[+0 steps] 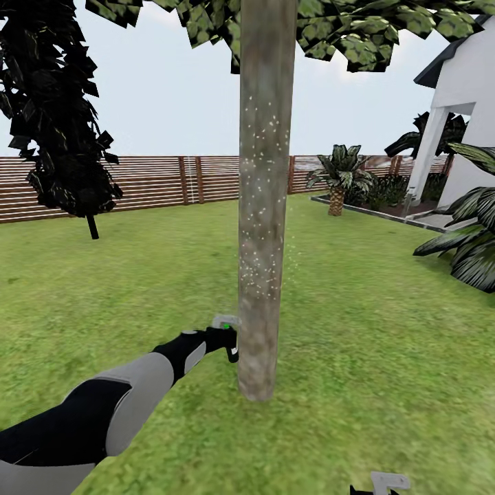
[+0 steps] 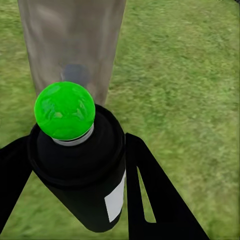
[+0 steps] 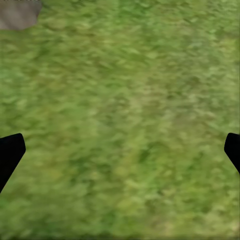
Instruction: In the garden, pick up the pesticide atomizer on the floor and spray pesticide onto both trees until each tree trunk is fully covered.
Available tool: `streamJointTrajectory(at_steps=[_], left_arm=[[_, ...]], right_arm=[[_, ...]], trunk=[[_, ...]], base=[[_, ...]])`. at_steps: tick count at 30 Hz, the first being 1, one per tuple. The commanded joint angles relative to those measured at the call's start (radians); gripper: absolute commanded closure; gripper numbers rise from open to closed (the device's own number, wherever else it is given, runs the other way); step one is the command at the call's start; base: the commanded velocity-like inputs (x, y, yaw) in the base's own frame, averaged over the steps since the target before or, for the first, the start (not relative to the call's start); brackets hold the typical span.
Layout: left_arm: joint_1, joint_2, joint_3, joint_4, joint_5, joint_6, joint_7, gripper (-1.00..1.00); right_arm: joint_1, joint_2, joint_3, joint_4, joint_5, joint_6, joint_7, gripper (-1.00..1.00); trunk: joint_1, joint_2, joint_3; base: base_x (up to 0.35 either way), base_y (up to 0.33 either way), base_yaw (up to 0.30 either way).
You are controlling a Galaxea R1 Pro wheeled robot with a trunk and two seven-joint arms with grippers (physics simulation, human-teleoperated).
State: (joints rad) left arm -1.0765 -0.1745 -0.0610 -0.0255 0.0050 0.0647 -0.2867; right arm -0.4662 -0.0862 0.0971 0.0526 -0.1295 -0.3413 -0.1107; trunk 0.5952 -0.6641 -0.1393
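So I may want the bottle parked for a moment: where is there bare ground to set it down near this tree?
Open lawn lies right of the tree trunk, running toward the striped-leaf plants, and behind the trunk toward the fence. It is tight at the trunk's base, where the left end effector holds the pesticide atomizer close to the bark.

Mottled grey-tan tree trunk (image 1: 265, 206), white-speckled

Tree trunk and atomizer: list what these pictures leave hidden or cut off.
- Tree trunk: its far side is out of sight in the head view; the left wrist view's edge cuts it off.
- Pesticide atomizer: in the head view, too small to read, mostly hidden by the left tool.
- Second tree: nowhere in frame.
- Right tool: just finger tips at the right wrist view's edges.
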Motion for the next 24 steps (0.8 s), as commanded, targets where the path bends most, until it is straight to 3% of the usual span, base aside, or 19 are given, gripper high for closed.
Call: streamJointTrajectory(at_steps=[1,15,24], left_arm=[[0.001,0.000,-0.003,-0.002,0.002,0.004,-0.002,1.00],[0.004,0.000,-0.003,-0.002,0.002,0.001,-0.002,1.00],[0.004,0.000,-0.004,-0.002,0.003,0.001,-0.002,1.00]], right_arm=[[-0.002,0.000,0.009,0.004,-0.010,-0.007,0.000,-1.00],[-0.002,0.001,0.009,0.004,-0.010,-0.007,0.001,-1.00],[-0.002,0.000,0.009,0.004,-0.010,-0.007,0.002,-1.00]], trunk=[[0.000,-0.002,-0.002],[0.000,-0.002,-0.002],[0.000,-0.002,-0.002]], base=[[0.000,0.023,0.000],[0.084,0.269,-0.002],[0.063,0.334,-0.241]])
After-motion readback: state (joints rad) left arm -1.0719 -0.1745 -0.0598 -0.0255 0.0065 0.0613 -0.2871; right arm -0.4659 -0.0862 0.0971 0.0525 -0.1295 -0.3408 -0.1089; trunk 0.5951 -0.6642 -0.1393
